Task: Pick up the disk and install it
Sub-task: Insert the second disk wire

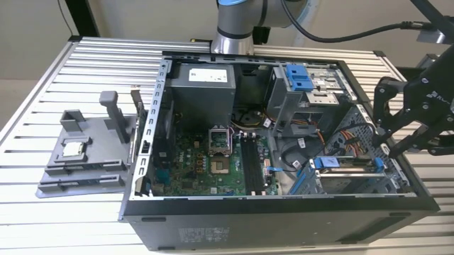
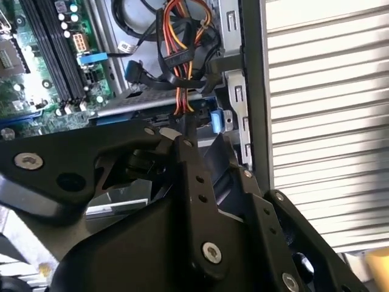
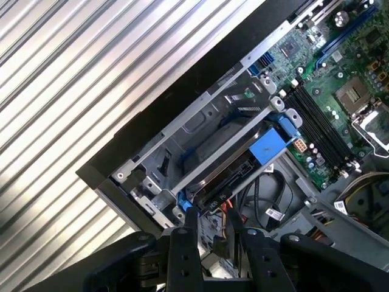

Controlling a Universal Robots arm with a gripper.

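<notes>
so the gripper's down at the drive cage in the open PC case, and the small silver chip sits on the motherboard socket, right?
Not quite. The gripper is at the drive cage in the case, but the exterior view shows the small silver chip on the grey fixture outside the case, on that view's left.

— What sort of place is this?

— A robotics lab or test workshop. An opened desktop computer case (image 1: 284, 212) lies on its side on a ribbed aluminium-profile table (image 1: 57, 74), motherboard (image 1: 206, 164) and cabling exposed.

— Anything else that says so?

— The industrial robot arm (image 1: 237, 24) bolted at the table's far edge, and a grey moulded parts fixture (image 1: 89, 154) beside the case near the edge on the exterior view's left.
</notes>
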